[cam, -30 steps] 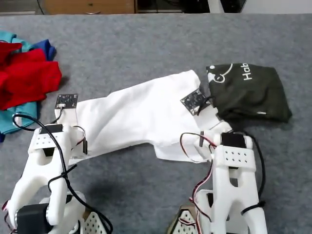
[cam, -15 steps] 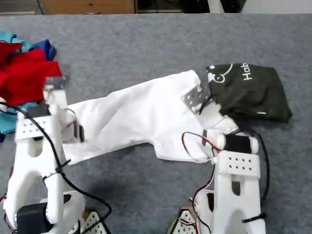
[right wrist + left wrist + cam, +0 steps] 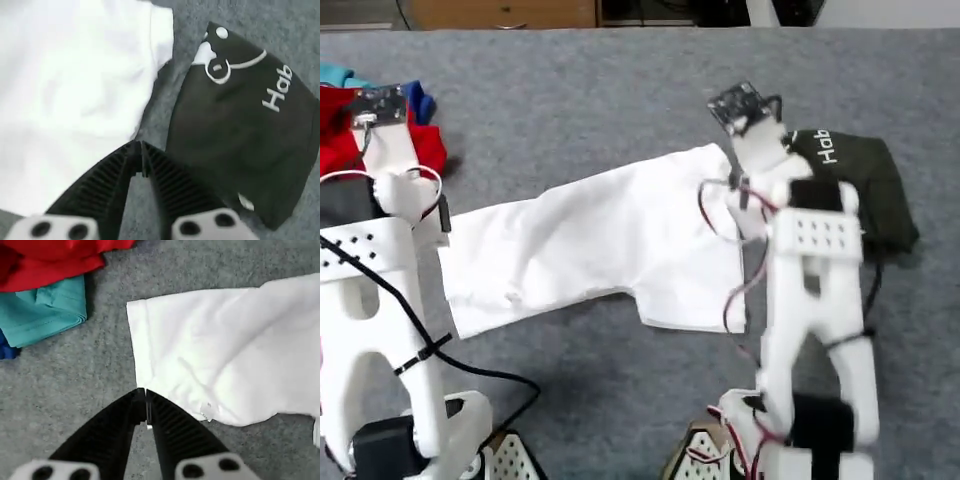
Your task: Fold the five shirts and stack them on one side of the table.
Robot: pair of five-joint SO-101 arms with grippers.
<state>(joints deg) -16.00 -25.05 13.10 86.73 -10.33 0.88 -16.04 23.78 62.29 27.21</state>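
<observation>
A white shirt [image 3: 590, 240] lies across the middle of the table, folded into a long band; it also shows in the left wrist view as white shirt [image 3: 220, 350] and in the right wrist view as white shirt [image 3: 70, 85]. A folded black shirt [image 3: 855, 190] sits at its right end, black shirt [image 3: 235, 120]. My left gripper [image 3: 145, 401] is shut and holds nothing, above the band's left end. My right gripper [image 3: 139, 150] is shut and holds nothing, above the gap between the white and black shirts. In the high view, the left gripper [image 3: 441, 214] and right gripper [image 3: 744, 194] hang raised.
A red shirt [image 3: 345, 150] is heaped at the table's left edge over a teal shirt [image 3: 42, 310] and a blue one [image 3: 415, 98]. Bare grey table [image 3: 570, 100] stretches behind the white shirt. Wooden furniture stands beyond the far edge.
Both arms have lifted off the white shirt's near edge and swung toward the far side. The left arm also moved left. The shirt lies released on the table.
</observation>
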